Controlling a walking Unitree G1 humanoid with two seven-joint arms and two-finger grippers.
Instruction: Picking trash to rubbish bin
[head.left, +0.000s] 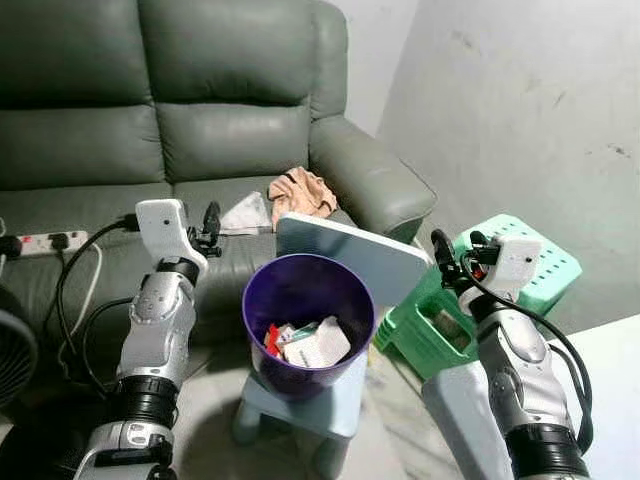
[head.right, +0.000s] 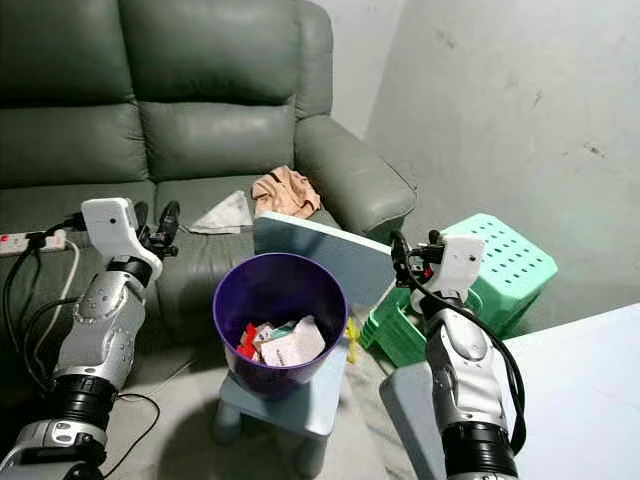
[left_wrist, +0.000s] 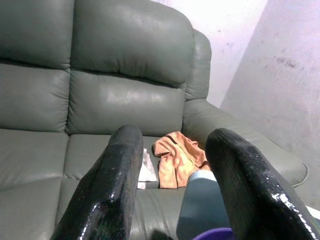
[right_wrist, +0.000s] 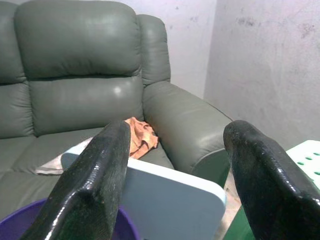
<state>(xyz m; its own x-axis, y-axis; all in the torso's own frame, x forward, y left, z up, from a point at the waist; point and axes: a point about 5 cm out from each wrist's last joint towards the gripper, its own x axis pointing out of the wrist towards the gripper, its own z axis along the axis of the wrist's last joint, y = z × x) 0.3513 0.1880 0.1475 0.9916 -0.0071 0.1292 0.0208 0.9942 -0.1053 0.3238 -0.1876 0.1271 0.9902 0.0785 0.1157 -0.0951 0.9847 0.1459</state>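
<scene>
Both arms up, one each side of the purple bin, prob. so I can reach either way w/o knocking it. My left gripper hangs beside the bin's left rim, fingers spread, nothing between them; my right gripper sits off the right rim, fingers also spread & empty. The bin is between the two, below & a bit fwd of both, standing on a small pale-blue chair — raised, I'd guess, so drops need less bending. Inside: white paper bits and red wrappers, so part of the job looks done. The chair's light-blue backrest is just behind the bin, near my right gripper. Beyond my left gripper, on the grey sofa seat, lie a white crumpled paper and an orange cloth side by side; the paper reads as next trash, the cloth I'm unsure about. A green plastic stool stands just past my right gripper, by the wall. A white power strip w/ black cables lies on the seat outboard of my left gripper; worth avoiding on the reach.
</scene>
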